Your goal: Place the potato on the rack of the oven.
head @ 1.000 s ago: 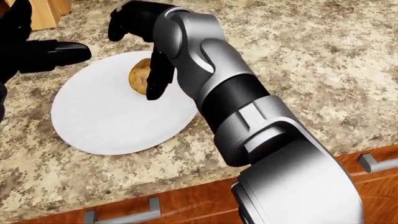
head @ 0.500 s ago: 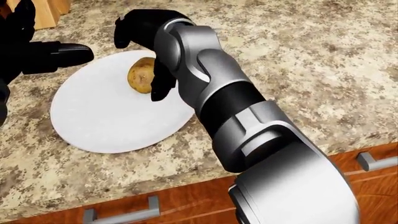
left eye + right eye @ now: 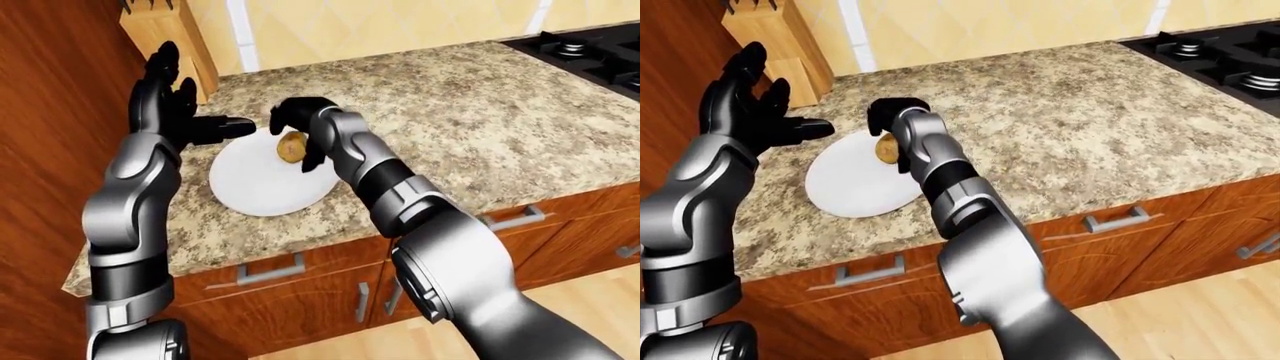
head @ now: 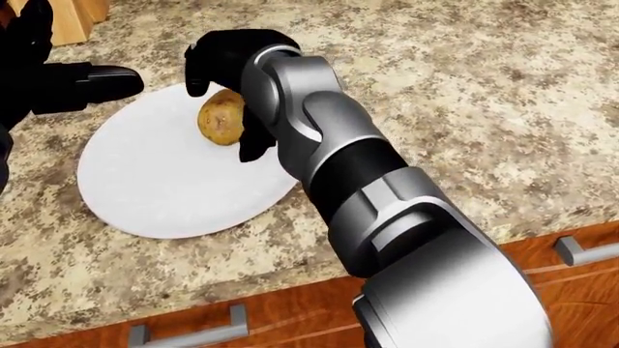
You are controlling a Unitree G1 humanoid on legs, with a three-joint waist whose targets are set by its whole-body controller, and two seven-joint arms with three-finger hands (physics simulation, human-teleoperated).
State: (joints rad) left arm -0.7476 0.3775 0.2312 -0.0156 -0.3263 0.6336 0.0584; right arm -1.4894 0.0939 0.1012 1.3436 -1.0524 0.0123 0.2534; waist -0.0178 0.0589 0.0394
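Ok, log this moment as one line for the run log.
phase: grasping | potato on white plate | right hand fingers around potato | left hand open, raised | oven not in view

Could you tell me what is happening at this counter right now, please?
The robot's right hand is curled around a potato over a white plate on the granite counter, its black fingers on either side of it. Whether the potato has left the plate is unclear. The left hand is raised open beside the plate, holding nothing. A knife block stands in the corner and a stove lies at the right edge. No oven is in view.
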